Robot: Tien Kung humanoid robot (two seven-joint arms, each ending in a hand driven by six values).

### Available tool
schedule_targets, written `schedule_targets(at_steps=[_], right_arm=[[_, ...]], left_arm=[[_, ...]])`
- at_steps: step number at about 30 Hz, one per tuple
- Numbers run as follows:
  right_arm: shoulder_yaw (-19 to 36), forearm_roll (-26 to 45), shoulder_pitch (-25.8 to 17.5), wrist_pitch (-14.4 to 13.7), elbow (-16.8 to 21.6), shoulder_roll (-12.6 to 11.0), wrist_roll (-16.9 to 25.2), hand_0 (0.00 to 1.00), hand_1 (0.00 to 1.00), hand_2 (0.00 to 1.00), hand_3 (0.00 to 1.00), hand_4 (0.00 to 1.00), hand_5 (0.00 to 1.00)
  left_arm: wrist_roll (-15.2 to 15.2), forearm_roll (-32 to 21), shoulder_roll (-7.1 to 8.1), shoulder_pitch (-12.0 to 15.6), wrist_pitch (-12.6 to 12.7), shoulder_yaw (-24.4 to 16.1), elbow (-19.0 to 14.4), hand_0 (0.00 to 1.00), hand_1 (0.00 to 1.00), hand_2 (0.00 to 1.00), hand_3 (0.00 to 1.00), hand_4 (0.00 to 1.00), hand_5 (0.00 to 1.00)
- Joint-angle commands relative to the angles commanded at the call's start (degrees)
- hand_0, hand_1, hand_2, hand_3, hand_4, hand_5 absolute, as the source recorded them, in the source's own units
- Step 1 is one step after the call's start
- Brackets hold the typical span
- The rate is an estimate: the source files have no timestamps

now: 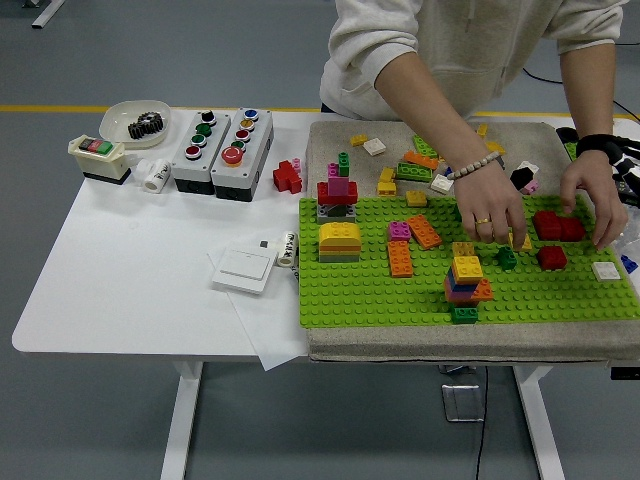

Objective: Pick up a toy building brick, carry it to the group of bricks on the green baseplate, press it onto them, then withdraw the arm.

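A robot hand is in view at the right edge, but only a person's hands (497, 213) work on the green baseplate (400, 295), one setting down a dark green brick (507, 258) — pressing seems unfinished.

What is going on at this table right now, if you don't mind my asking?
A robot gripper is in view at the right edge. A person at the far side leans over the green baseplate. One hand, wearing a bead bracelet, reaches down by a small green brick near the stacked brick tower. The other hand, with a watch, rests on a large red brick. Loose bricks lie on the mat behind.
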Motion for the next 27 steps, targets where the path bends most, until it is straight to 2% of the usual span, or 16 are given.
schedule_targets(at_steps=[8, 17, 27], right_arm=[[0.1, -4.1, -0.2, 1.5, -0.8, -0.3, -0.8, 0.726, 0.732, 0.758, 0.712, 0.955, 0.668], [-0.2, -13.5, -0.7, 4.5, -2.4, -1.2, -1.3, 0.728, 0.734, 0.759, 0.721, 0.953, 0.663], [0.5, -19.3, -1.9, 5.0, -3.0, -1.4, -0.8, 0.729, 0.734, 0.759, 0.722, 0.951, 0.662]], left_arm=[[-0.1, 0.0, 0.03, -0.1, 0.0, 0.1, 0.0, 0.738, 0.722, 0.718, 0.590, 0.639, 0.664], [-0.3, -0.7, 0.01, -0.2, 0.0, 0.4, 0.0, 0.738, 0.724, 0.718, 0.590, 0.639, 0.665], [0.2, 0.5, 0.05, 0.3, 0.0, -0.2, 0.0, 0.738, 0.723, 0.718, 0.590, 0.638, 0.663]])
